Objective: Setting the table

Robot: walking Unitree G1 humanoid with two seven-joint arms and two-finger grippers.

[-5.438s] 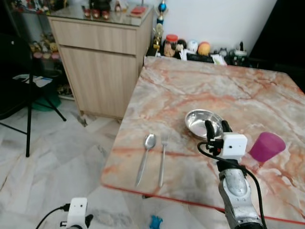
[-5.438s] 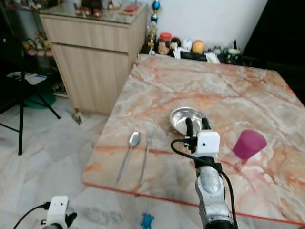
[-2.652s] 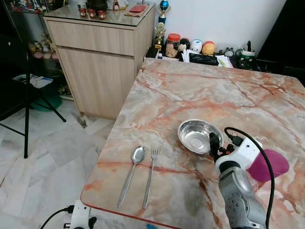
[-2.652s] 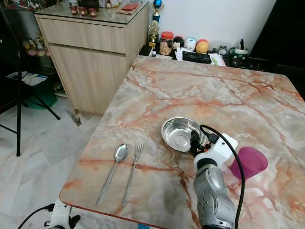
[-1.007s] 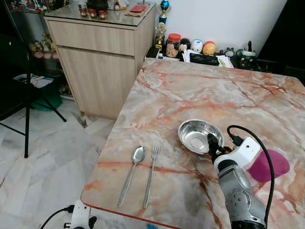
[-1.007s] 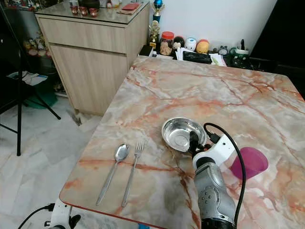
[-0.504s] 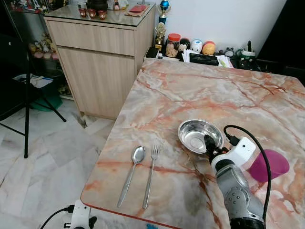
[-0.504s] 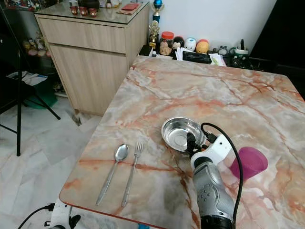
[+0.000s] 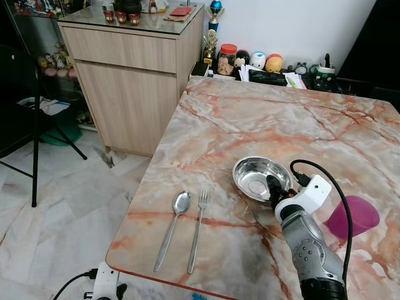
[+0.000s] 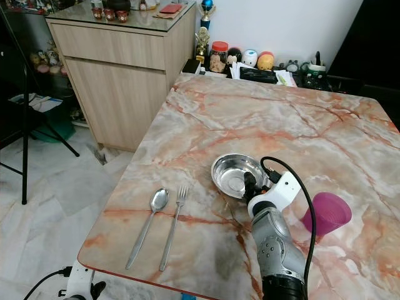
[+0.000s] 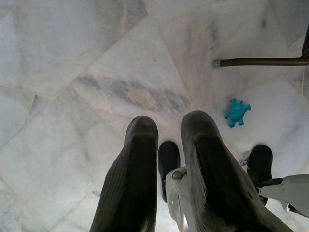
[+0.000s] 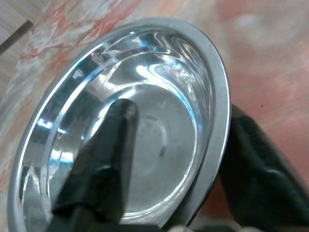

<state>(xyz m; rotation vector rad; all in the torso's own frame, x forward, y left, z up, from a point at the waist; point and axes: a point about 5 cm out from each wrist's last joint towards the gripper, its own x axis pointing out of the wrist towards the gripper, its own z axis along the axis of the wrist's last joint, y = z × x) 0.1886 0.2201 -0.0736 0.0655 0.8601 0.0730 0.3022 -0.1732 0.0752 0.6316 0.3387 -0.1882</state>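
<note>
Steel bowl (image 9: 261, 177) has your right gripper (image 9: 273, 189) straddling its rim, jaws spread, presumably to pinch it for repositioning.

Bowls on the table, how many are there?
1. The shiny metal bowl sits mid-table, right of the fork and spoon. The right gripper has its fingers straddling the bowl's near rim.

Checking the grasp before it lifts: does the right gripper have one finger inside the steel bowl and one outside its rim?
Yes: in the right wrist view one finger lies inside the round shiny steel bowl and the other sits outside its rim.
</note>
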